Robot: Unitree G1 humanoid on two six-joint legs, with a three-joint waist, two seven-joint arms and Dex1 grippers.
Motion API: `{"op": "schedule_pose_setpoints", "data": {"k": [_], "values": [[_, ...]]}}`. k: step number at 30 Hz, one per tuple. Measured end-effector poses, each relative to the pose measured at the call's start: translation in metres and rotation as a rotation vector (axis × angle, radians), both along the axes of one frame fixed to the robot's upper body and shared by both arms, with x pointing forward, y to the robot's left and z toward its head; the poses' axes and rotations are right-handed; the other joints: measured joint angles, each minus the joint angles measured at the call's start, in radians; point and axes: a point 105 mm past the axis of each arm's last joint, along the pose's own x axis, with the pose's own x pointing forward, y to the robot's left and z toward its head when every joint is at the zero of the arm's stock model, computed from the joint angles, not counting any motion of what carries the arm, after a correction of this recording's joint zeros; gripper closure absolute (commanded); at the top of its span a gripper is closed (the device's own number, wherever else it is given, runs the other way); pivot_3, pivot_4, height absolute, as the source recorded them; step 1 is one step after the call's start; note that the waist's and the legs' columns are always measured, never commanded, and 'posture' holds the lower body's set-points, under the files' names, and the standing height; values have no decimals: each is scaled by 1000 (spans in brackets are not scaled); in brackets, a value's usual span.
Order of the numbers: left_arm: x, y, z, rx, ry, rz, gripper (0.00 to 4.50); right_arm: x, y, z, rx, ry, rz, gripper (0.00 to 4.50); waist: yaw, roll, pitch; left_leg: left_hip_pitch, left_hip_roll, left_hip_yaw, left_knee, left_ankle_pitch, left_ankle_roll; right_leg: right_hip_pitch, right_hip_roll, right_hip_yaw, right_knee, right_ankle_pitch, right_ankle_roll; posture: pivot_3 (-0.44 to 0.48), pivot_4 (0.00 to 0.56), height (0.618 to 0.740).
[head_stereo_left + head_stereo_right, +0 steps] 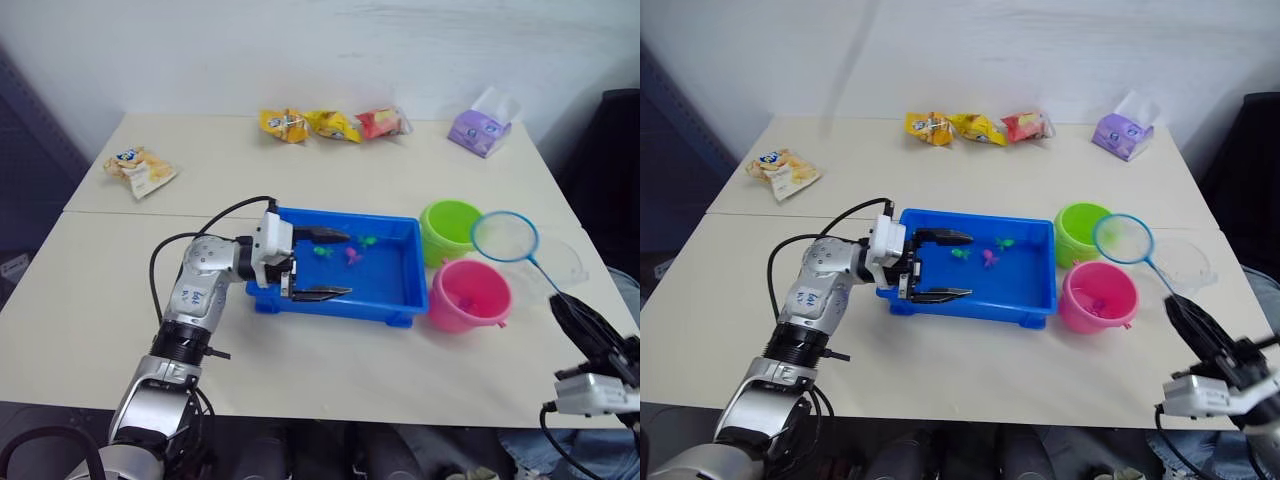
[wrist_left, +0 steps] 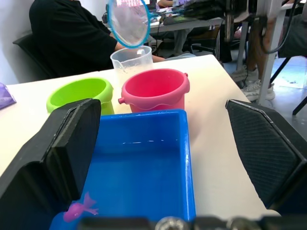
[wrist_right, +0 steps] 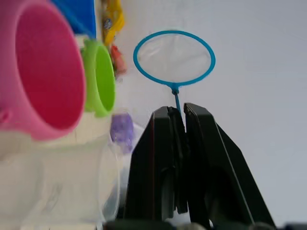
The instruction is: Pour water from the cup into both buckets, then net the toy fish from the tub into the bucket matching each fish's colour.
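tub [image 1: 390,300] is sitting in the middle of the bench [image 1: 90,300], bright blue and shallow, with a few toy fish [image 1: 353,257] lying in its far half, green ones and a pink one. left pincer [image 1: 312,264] is reaching over the tub's left end with its black fingers [image 2: 67,143] spread wide and released, gripping nothing; one finger is lying along the far rim, the other along the near rim. in the left wrist view a pink fish [image 2: 80,208] is lying on the tub floor just beside one finger.

green bucket [image 1: 450,230] and pink bucket [image 1: 470,296] are standing just beside the tub's right end, the green one farther back, the pink one nearer and touching or nearly touching it. cup [image 1: 1185,262], clear plastic, is standing to the right of the buckets.

right pincer [image 3: 176,158] is clenching the thin handle of the net [image 1: 505,237], and the light-blue hoop is hanging in the air above the buckets and cup, over the gap between them.

snack packets [image 1: 335,125] and a purple tissue pack [image 1: 484,124] are lying along the bench's far edge.
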Motion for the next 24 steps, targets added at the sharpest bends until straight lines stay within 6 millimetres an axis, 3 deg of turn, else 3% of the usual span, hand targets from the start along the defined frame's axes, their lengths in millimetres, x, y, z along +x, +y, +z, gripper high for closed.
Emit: {"op": "schedule_pose_setpoints", "data": {"k": [2, 4, 8, 11, 14, 17, 20, 24], "values": [[2, 16, 6, -31, 49, 51, 15, 6, 34, 8, 303, 221, 163, 4500, -6, -2, 1, 0, 3, -2, 0, 0, 0, 1, 2, -2, 0, 0, 0, 0, 150, 740], [3, 28, 9, -40, 70, 85, 15, 11, 49, 14, 451, 318, 234, 4500, 0, -2, 1, -1, 4, -3, 1, 0, 0, 1, 2, -3, 0, 0, 0, 0, 150, 740], [3, 62, 6, -11, 130, 186, 15, 39, 72, 34, 676, 538, 326, 4500, 4, -2, 1, -2, 4, -4, 5, -2, 3, 1, -1, -5, -1, 1, -1, 0, 150, 740], [2, 91, -5, 14, 180, 282, 15, 58, 96, 25, 808, 823, 332, 4500, 5, -2, 2, -4, 2, -9, 5, -2, 3, 1, -4, -9, -2, 0, -2, 0, 150, 740], [0, 110, -9, 17, 199, 356, 15, 66, 108, 9, 806, 1031, 248, 4500, 19, -2, 2, -8, 1, -13, 5, -3, 4, 0, -6, -13, -4, -1, -3, 0, 150, 740], [-3, 123, -13, 24, 210, 409, 15, 75, 115, 8, 713, 1123, 180, 4500, 27, -1, 2, -9, 0, -13, 5, -3, 5, -1, -7, -13, -5, -1, -3, 0, 150, 740], [-8, 122, -13, 27, 194, 419, 15, 83, 109, -7, 483, 1175, 26, 4500, 33, -1, 2, -11, -1, -14, 5, -4, 5, -2, -8, -14, -8, -1, -4, 0, 150, 740], [-15, 119, -14, 34, 181, 416, 15, 86, 103, -11, 475, 1247, 4, 4500, 29, -1, 2, -13, -1, -14, 3, -4, 6, -4, -8, -15, -10, 0, -3, 0, 150, 740]]}}
